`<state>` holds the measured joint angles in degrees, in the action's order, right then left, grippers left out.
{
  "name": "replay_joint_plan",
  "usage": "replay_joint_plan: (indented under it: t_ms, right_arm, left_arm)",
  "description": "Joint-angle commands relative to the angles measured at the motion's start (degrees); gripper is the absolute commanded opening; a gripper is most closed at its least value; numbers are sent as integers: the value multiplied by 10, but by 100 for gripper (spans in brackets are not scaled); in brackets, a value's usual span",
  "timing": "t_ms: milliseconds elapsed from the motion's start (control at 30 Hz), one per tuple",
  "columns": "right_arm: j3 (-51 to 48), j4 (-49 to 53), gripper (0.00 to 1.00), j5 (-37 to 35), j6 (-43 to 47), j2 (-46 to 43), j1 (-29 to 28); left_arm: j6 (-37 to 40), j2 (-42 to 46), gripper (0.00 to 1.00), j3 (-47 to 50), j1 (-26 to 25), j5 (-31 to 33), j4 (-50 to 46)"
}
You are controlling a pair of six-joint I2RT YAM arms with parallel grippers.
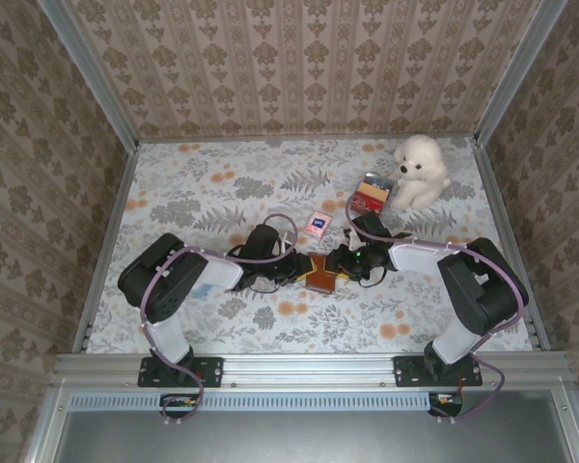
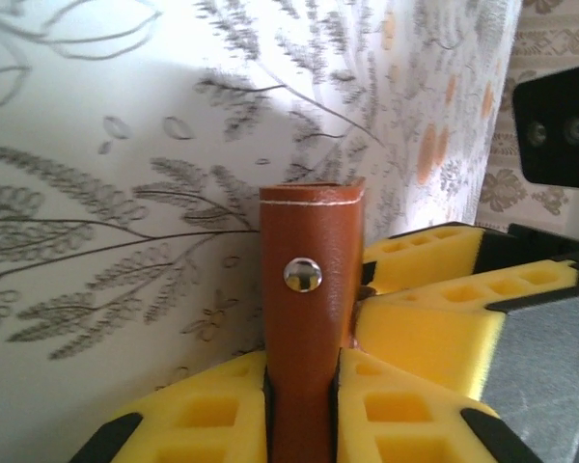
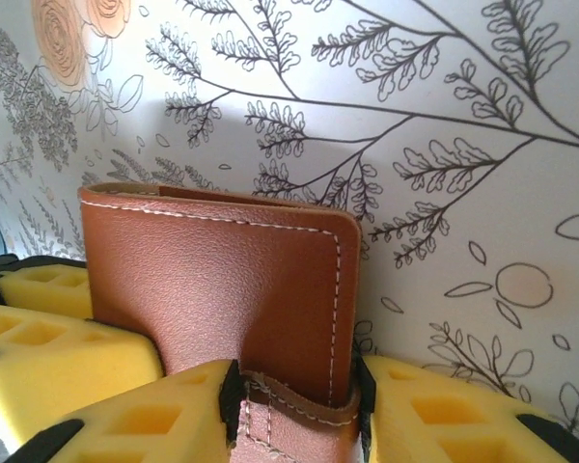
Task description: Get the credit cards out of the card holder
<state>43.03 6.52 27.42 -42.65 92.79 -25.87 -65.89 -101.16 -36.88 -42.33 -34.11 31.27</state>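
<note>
Card holder: brown leather w/ pale stitching, about mid-table, slightly toward the near edge, caught between the two arms, which reach in from left & right. Can't tell if it touches the table or is just off it.

Left hand: closed on the holder. In the left wrist cam its yellow foam pads press in from both sides on the holder's narrow side. The holder stands upright between them, and a metal snap stud faces the cam. The other hand's yellow pads show just right of the holder there, touching it.

Right hand: also gripping the holder, from the opp. side. In the right wrist cam the pads sit tight either side of the lower corner, where a leather strap runs down between them. The holder's broad face is toward the cam, folded shut, w/ rounded corners. The left hand's pads show low at left, against the holder's edge.

Elsewhere on the table:
- Pink card lies flat, just beyond the holder toward the far edge, not touching it or either hand.
- Red box is further out, toward the far right corner.
- White plush dog sits upright just beside the box, nearer that corner.

Table cover is a floral print, and patterned walls stand on three sides.
</note>
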Motion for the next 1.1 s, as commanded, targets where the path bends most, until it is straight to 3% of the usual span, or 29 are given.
replay_joint_plan:
  t_ms: [0, 133, 267, 467, 667, 867, 967, 1067]
  right_arm:
    - [6, 26, 45, -14, 3, -57, -2]
    - [2, 78, 68, -61, 13, -143, -2]
    - [-15, 105, 84, -114, -1, -236, -2]
    - [-33, 137, 93, -139, -5, -320, -2]
    - [-47, 200, 98, -179, -21, -418, -2]
    - [-54, 269, 99, -229, -41, -475, -2]
    - [-57, 292, 99, -264, -56, -486, 0]
    - [-55, 306, 98, -280, -70, -477, 5]
  left_arm:
    - [47, 42, 13, 0, 3, 13, -53]
    - [132, 113, 10, -24, 1, 69, -209]
    - [252, 190, 10, -86, -19, 207, -445]
    - [347, 238, 10, -160, -40, 358, -615]
    - [435, 201, 10, -248, -98, 523, -704]
    - [493, 115, 10, -312, -145, 659, -731]
    - [502, 64, 10, -331, -162, 698, -731]
    - [501, 25, 11, -336, -165, 698, -714]
